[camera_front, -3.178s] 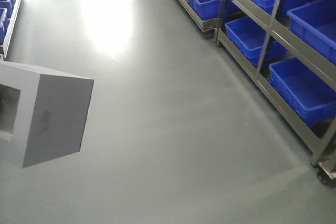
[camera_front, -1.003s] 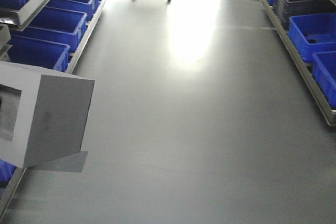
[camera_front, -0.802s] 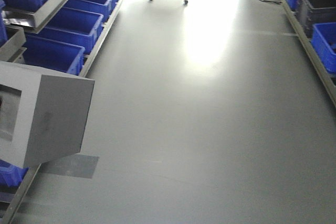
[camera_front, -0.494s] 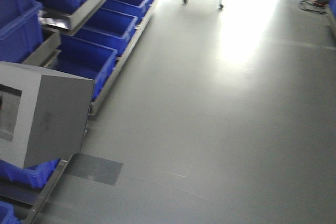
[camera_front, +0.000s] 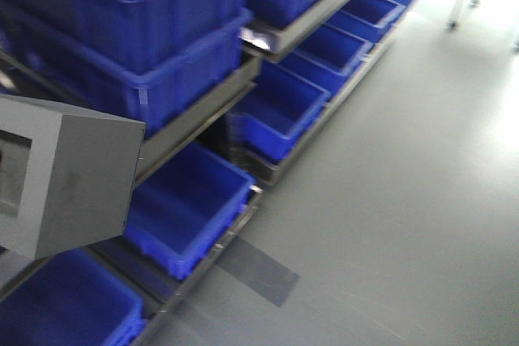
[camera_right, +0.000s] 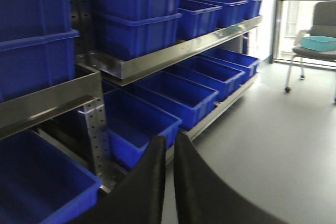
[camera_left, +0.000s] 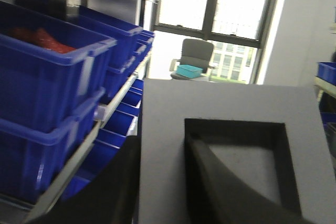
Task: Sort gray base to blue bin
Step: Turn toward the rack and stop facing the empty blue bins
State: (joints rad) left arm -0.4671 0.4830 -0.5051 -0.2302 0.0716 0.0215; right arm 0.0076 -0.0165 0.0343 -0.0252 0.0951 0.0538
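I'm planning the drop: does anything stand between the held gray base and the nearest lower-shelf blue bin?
Nothing visible lies between the gray base and the blue bin; only the metal shelf rail overhangs it.

Tilted gray base (camera_front: pixel 81 184) near blue bin (camera_front: pixel 212 231)

No readable text.
Blue bins (camera_front: pixel 162 30), shelf rails (camera_right: pixel 173 51) and gray base (camera_left: pixel 173 108) show no legible lettering or numbers.

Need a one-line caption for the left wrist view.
Left gripper clamps one wall of the matte light-gray block, one finger inside its square recess, beside shelved bright-blue plastic crates.
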